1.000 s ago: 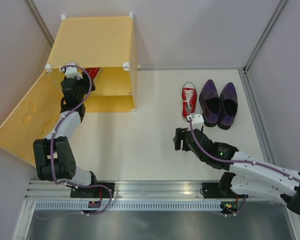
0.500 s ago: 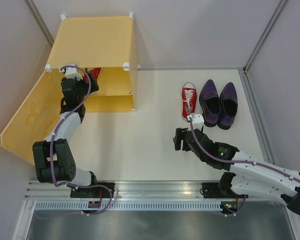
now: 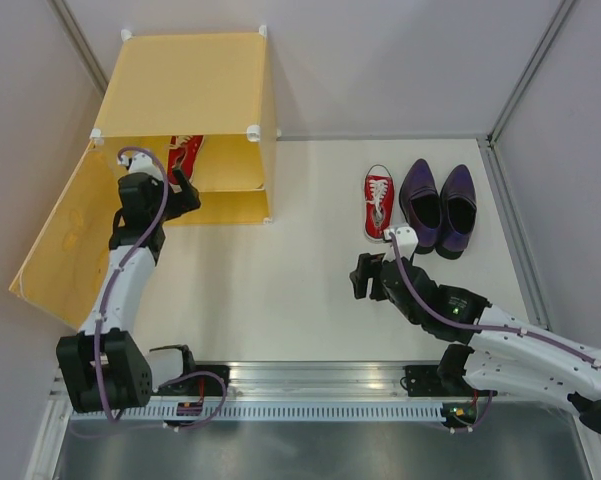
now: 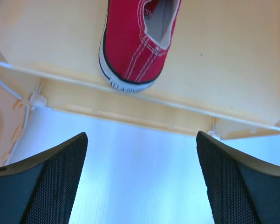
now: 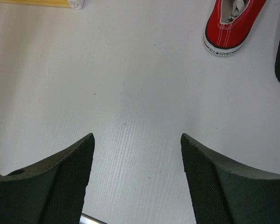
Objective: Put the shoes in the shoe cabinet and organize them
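Red sneaker [image 4: 135, 42] sits heel-out on a shelf in the cabinet [image 3: 180, 85], with room beside it, likely for its partner. Left claw [image 4: 140, 156] hangs just outside, spread wide and empty. On the counter [image 3: 280, 290] wait the second sneaker [image 3: 378, 200] and the purple pair [image 3: 438, 208]. Right claw [image 5: 137, 158], also spread, faces bare counter.
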Available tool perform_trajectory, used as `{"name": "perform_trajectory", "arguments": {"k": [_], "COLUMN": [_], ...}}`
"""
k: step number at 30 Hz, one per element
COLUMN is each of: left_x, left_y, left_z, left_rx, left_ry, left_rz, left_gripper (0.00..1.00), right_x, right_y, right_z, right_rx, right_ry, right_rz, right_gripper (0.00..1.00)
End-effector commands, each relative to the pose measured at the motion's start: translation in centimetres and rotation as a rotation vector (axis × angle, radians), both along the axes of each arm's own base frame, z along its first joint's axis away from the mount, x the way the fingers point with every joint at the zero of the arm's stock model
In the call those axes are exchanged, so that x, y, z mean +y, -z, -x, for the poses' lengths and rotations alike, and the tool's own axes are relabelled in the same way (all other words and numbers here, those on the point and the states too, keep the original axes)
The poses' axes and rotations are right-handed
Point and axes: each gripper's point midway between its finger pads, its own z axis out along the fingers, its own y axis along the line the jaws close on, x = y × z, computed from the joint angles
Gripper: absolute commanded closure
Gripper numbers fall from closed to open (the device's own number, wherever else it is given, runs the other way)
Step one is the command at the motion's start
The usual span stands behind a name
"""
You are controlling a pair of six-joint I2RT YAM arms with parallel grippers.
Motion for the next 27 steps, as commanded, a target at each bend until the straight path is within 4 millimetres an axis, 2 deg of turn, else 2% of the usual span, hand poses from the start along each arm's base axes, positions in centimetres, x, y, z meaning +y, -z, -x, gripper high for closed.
{"name": "perform_trajectory", "arguments": {"k": [1, 7, 8, 10, 13, 16, 18, 19, 20, 21, 22, 23, 24, 27], "left_x": [-0.5, -0.3, 0.3, 0.6, 1.0, 1.0, 1.2, 1.3, 1.5, 1.7, 1.8, 1.9, 1.9, 1.6], "left_y": [-1.2, -3.6, -3.7, -4.2, -3.4, -3.0, -2.9, -2.5, -2.5, -2.4, -1.8, -1.8, -1.1, -1.5], "left_z": [3.9, 8.4, 8.9, 9.9, 10.7, 11.3, 11.6, 11.8, 12.0, 12.1, 12.2, 12.3, 12.3, 12.2], "left_rx": [0.047, 0.037, 0.036, 0.022, 0.027, 0.024, 0.020, 0.024, 0.018, 0.018, 0.023, 0.012, 0.021, 0.016], "left_ry": [-0.022, -0.049, -0.080, -0.104, -0.131, -0.134, -0.153, -0.158, -0.171, -0.179, -0.189, -0.195, -0.196, -0.180], "left_rz": [0.038, 0.015, 0.001, -0.010, -0.012, -0.013, -0.017, -0.021, -0.025, -0.026, -0.031, -0.033, -0.033, -0.043], "left_gripper": [0.00, 0.00, 0.00, 0.00, 0.00, 0.00, 0.00, 0.00, 0.00, 0.00, 0.00, 0.00, 0.01, 0.01], "right_x": [-0.3, -1.8, -2.9, -3.4, -4.4, -6.0, -5.9, -6.5, -6.0, -6.0, -6.9, -6.5, -7.3, -8.0], "right_y": [-2.8, -3.5, -3.3, -3.3, -3.2, -2.8, -1.6, -1.8, -0.7, -0.4, 0.1, 1.5, 1.7, 3.8], "right_z": [-0.7, -1.3, -1.7, -2.2, -3.8, -6.2, -7.5, -8.7, -9.4, -10.4, -11.5, -12.2, -13.7, -16.6], "right_rx": [-0.042, -0.046, -0.044, -0.031, -0.008, 0.021, 0.067, 0.072, 0.118, 0.125, 0.146, 0.192, 0.192, 0.233], "right_ry": [0.044, 0.122, 0.164, 0.194, 0.247, 0.334, 0.346, 0.379, 0.369, 0.384, 0.417, 0.405, 0.438, 0.474], "right_rz": [-0.039, 0.011, 0.045, 0.085, 0.113, 0.122, 0.137, 0.118, 0.118, 0.101, 0.088, 0.084, 0.054, 0.023], "right_gripper": [0.21, 0.14, 0.14, 0.11, 0.11, 0.11, 0.13, 0.15, 0.16, 0.18, 0.19, 0.20, 0.23, 0.26]}}
